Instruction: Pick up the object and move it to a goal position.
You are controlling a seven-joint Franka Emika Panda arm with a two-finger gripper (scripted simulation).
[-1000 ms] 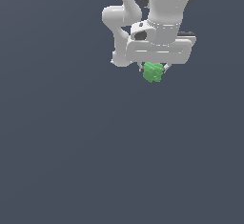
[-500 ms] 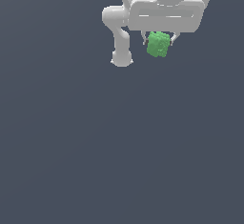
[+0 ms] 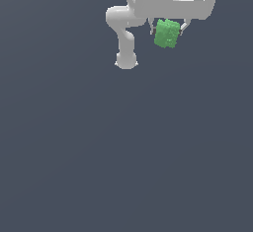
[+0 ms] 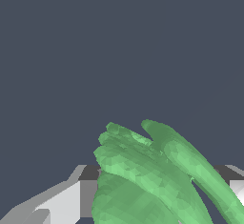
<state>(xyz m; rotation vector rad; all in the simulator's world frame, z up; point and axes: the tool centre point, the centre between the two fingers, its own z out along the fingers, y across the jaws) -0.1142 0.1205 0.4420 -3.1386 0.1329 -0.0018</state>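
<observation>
The white gripper [image 3: 168, 28] is closed on the green object [image 3: 167, 33]. A thin finger [image 3: 152, 27] sits tight against each side of the object, and the object hangs just under the wide white gripper body. The object is bumpy and blocky, and it is tilted a bit. It is not as wide as the gripper.

The robot arm [image 3: 124, 26] bends down beside the gripper, on the exterior view's left of it. The arm's round base [image 3: 126, 60] sits lower than the object and a little apart from it.

In the wrist view the object [image 4: 152, 180] looks very big and close, with long green ridges. A pale finger [image 4: 59, 204] shows beside it.

The floor [image 3: 123, 152] is plain dark gray.
</observation>
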